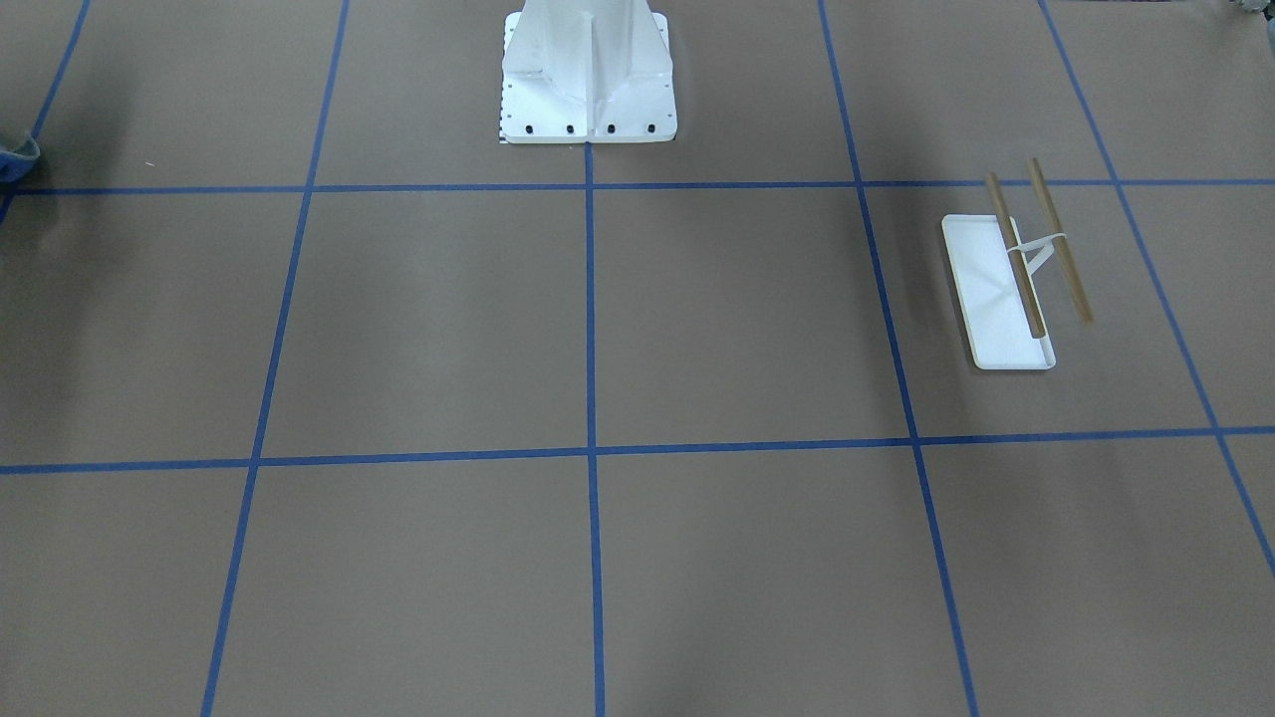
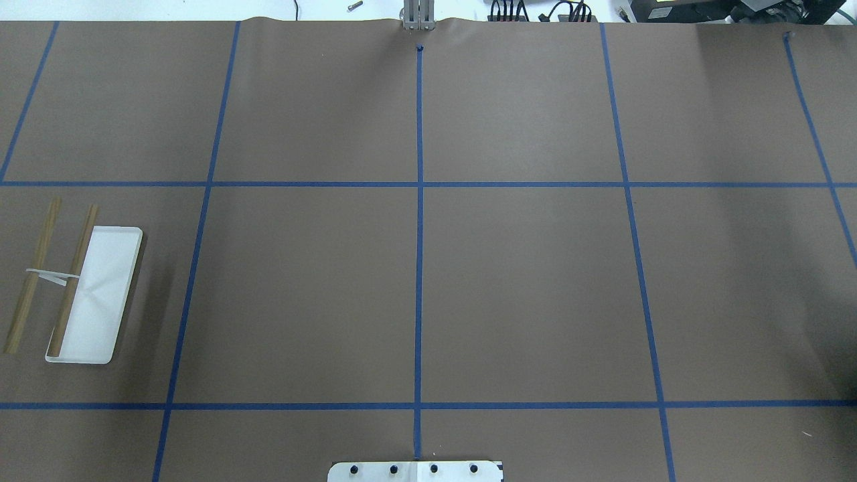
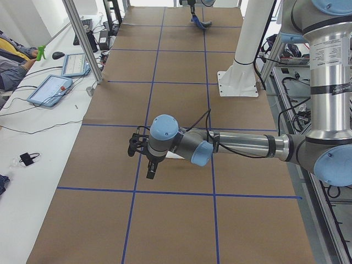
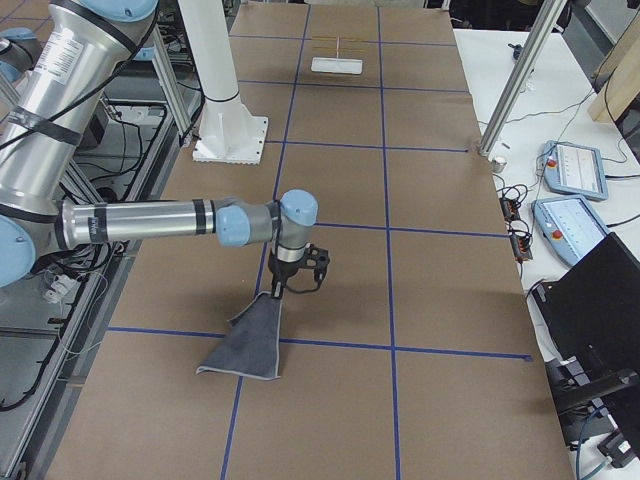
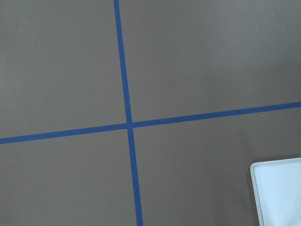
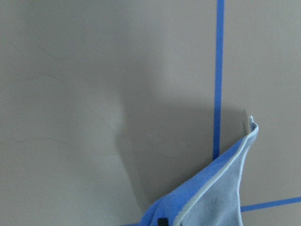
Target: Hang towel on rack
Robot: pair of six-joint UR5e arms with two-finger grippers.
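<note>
On the table [image 2: 522, 301], one towel [image 4: 250, 345], one two-rod rack [image 2: 100, 301]; left gripper [image 3: 150, 173]: opening impossible to tell, right gripper [image 4: 277, 290]: shut

We find no text, label, brand, number or sign that we can read in any view. The tablet screens [image 4: 573, 165] on the side bench are too small for us to make out.
</note>
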